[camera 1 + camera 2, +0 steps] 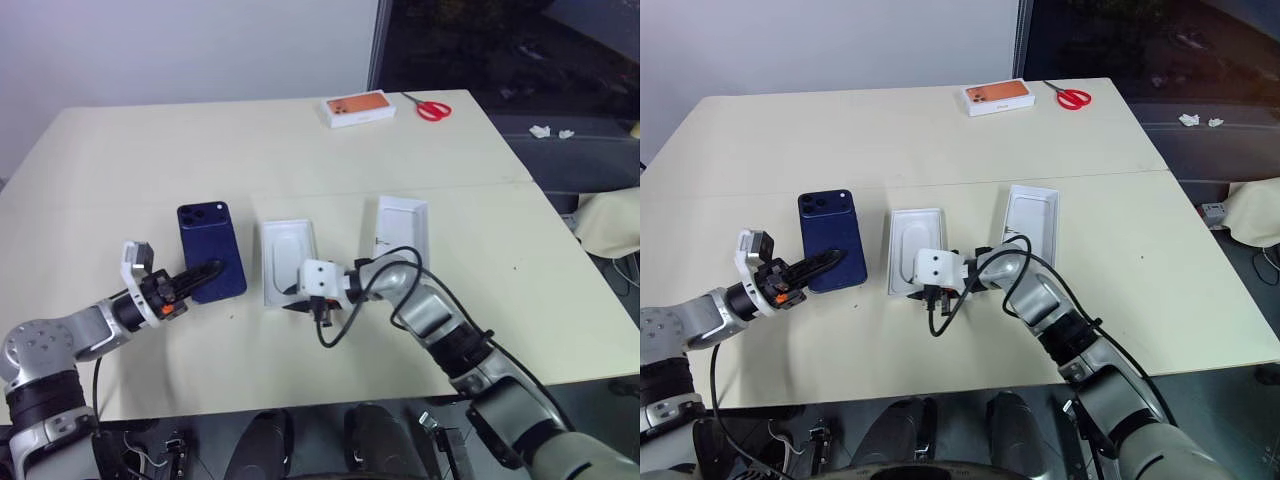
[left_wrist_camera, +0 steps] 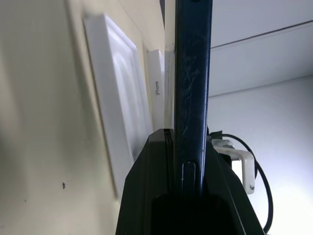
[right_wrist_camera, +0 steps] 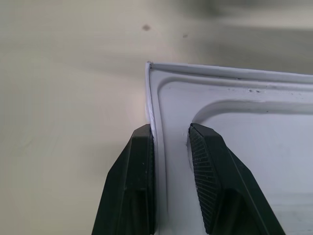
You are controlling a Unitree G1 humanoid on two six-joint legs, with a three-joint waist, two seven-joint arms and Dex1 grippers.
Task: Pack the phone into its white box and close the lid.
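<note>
**Right tool** (image 3: 169,128): jaws narrowly parted, nothing held. The near-left corner rim of the insert (image 1: 288,255) is straddled: one finger against the outer wall, the other inside with a sliver of gap.

**Left tool** (image 1: 208,272): clamped on the phone (image 1: 208,240) by its long left side, below the middle. The phone is held clear of the table (image 1: 150,150), at 9 o'clock from the insert.

**Lid** (image 1: 402,230): lies open-face up at 2 o'clock from the right tool, just beside the insert.

**Box:** whether it sits under the insert cannot be told.

**Step judged:** the tray is being taken at its corner, to be steadied or cleared before the phone goes in.

**Advice:**
- The jaws should be closed squarely on the wall, deep enough not to slip.
- Thin card is likely crushed by a hard pinch.
- Any lift is best made straight up.
- The phone should be kept away until the recess is settled.
</note>
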